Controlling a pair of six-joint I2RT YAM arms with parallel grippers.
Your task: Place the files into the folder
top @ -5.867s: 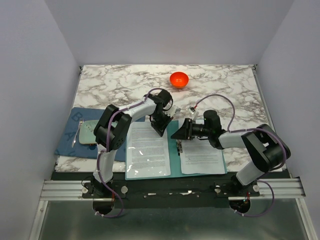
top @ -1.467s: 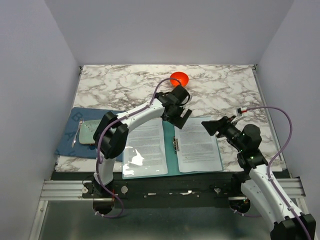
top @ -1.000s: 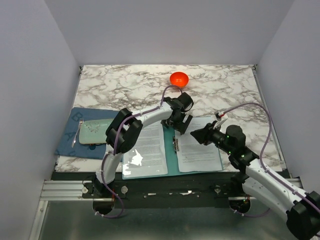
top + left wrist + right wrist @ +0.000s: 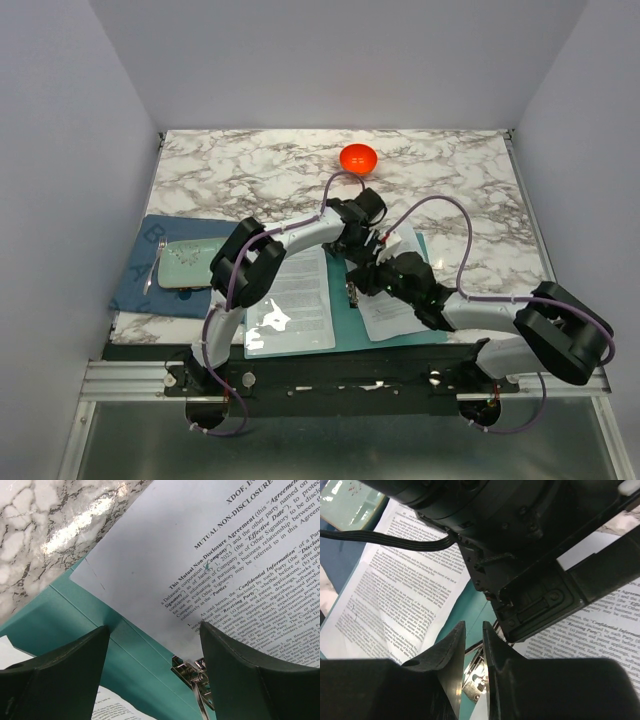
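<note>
The teal folder [image 4: 345, 322] lies open near the front edge, with a printed sheet [image 4: 292, 292] under its glossy left sleeve. The files [image 4: 408, 300], white sheets of dense text, lie on its right half. My left gripper [image 4: 357, 254] hovers open over the top of the spine. In the left wrist view its gripper [image 4: 152, 647] straddles the metal clip [image 4: 192, 674] at the files' [image 4: 225, 555] corner. My right gripper [image 4: 371, 280] meets it from the right. In the right wrist view the right gripper [image 4: 474, 630] has only a narrow gap, with the clip [image 4: 479, 684] showing below.
An orange bowl [image 4: 358, 158] sits at the back centre. A dark blue mat [image 4: 140, 272] with a pale green tray [image 4: 186, 263] lies left of the folder. The left gripper's black body [image 4: 530, 555] fills the space right above my right fingers.
My right arm has swung left, bringing its gripper to the clip at the spine, jaws narrowing. The left gripper has moved across at the same height and opened wide.
</note>
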